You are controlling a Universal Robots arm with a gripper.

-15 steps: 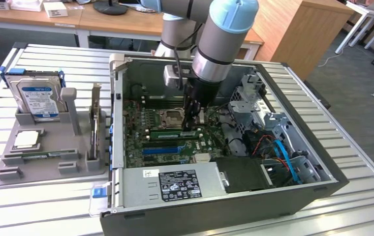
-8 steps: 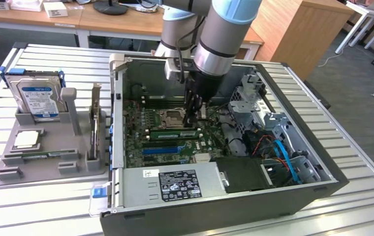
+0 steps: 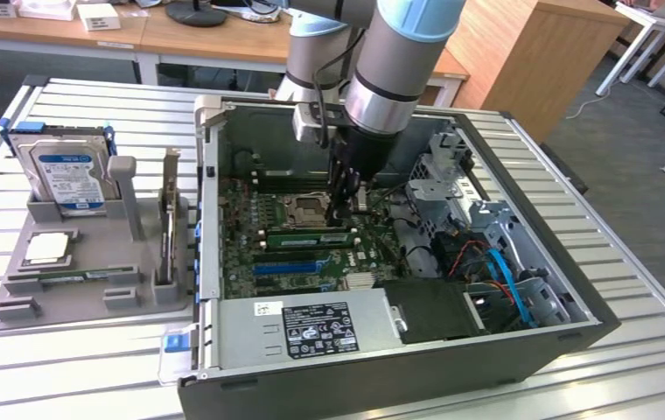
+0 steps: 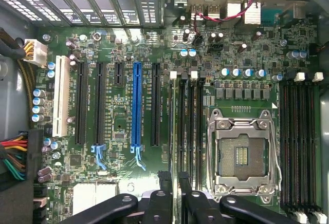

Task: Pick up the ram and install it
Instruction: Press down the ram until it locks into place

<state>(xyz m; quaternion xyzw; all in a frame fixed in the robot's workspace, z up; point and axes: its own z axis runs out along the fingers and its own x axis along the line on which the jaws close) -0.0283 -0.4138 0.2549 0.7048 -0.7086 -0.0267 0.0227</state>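
Fingers are clamped on one end of the ram. It stands on edge at the slots beside the processor socket, its long axis running across the exterior view. A second stick lies on the grey tray. One arm reaches straight down into the open case.

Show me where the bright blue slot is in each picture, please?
Exterior view: the blue slot lies between the CPU socket and the silver power supply.
Wrist view: the blue slot stands among black slots, between the white slot and the CPU socket.
Shared landmark: the CPU socket.
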